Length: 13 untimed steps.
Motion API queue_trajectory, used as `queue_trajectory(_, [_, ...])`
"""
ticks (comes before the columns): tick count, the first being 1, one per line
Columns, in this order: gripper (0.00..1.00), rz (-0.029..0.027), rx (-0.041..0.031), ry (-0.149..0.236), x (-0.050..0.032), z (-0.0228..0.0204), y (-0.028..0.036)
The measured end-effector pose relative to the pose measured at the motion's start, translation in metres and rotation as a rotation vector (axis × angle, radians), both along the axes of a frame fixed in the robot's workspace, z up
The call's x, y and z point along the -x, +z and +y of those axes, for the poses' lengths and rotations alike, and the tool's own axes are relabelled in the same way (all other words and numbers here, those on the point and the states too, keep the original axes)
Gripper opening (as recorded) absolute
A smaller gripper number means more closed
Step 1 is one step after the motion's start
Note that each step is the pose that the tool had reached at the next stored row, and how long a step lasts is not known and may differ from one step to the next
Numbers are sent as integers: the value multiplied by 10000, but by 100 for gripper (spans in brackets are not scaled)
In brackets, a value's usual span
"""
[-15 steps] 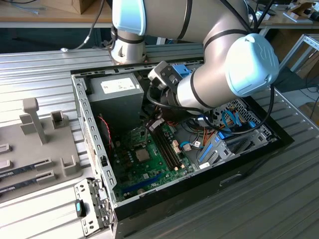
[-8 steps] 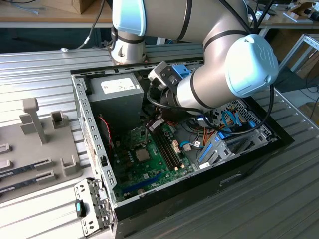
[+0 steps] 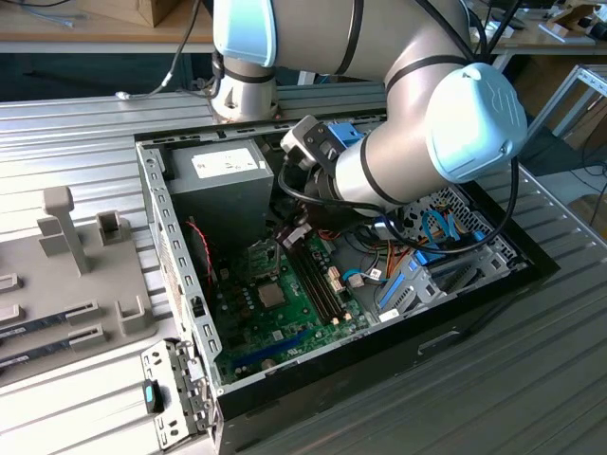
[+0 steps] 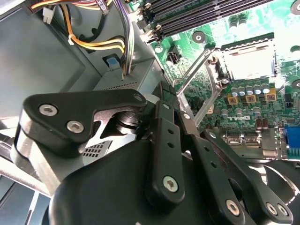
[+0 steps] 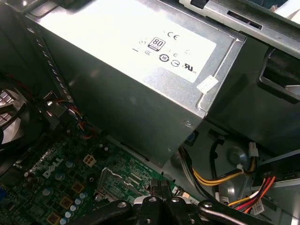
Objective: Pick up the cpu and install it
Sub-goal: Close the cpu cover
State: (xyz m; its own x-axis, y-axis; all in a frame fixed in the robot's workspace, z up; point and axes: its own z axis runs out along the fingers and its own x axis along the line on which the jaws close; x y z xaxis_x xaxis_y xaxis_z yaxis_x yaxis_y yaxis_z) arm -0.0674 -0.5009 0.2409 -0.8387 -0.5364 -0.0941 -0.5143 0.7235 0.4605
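- The cpu: I cannot pick it out with certainty. The likeliest candidate is the pale square face lying inside the open socket (image 4: 248,58) in the second wrist view. Whether that is the chip's metal top or the bare contact field, I cannot tell.
- Retention frame (image 4: 199,79): it stands tilted up just beside the socket, on the side towards the pincer, so the socket is unlatched.
- Memory slots (image 4: 201,14): these run alongside the socket on the green motherboard (image 3: 285,322).
- Pincer (image 5: 159,187): narrow, with the tips drawn together and nothing visibly gripped. It hangs above the board, beyond the raised frame from the socket and close to the grey power supply (image 5: 131,70).
- Step in hand, as I judge it: the install stage, with the socket not yet clamped.
- Any further move here calls for clearing the upright frame and the yellow and red cables (image 5: 220,178) near the power supply.
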Motion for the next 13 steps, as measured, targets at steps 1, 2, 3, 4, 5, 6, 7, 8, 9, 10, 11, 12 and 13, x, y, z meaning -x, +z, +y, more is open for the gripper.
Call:
queue_trajectory(1, [11, 0, 0, 1, -2, 0, -2])
queue_trajectory(2, [11, 0, -1, -1, -2, 0, -4])
queue_trajectory(3, [11, 1, 0, 0, -3, 0, -5])
queue_trajectory(4, [11, 1, -1, 1, -5, 0, -7])
queue_trajectory(5, [11, 1, -2, 1, -7, 0, -10])
queue_trajectory(6, [11, 1, -2, 0, -8, 0, -12])
queue_trajectory(7, [11, 1, -1, 0, -9, 0, -12])
queue_trajectory(8, [11, 2, -1, 0, -9, 0, -13])
queue_trajectory(9, [11, 1, -1, 0, -9, 0, -13])
queue_trajectory(10, [11, 1, -13, 0, -9, 0, -14])
queue_trajectory(11, [11, 1, -36, 0, -9, 0, -14])
queue_trajectory(12, [11, 0, -110, 1, -10, 0, -14])
queue_trajectory(13, [11, 2, -187, 2, -10, 0, -13])
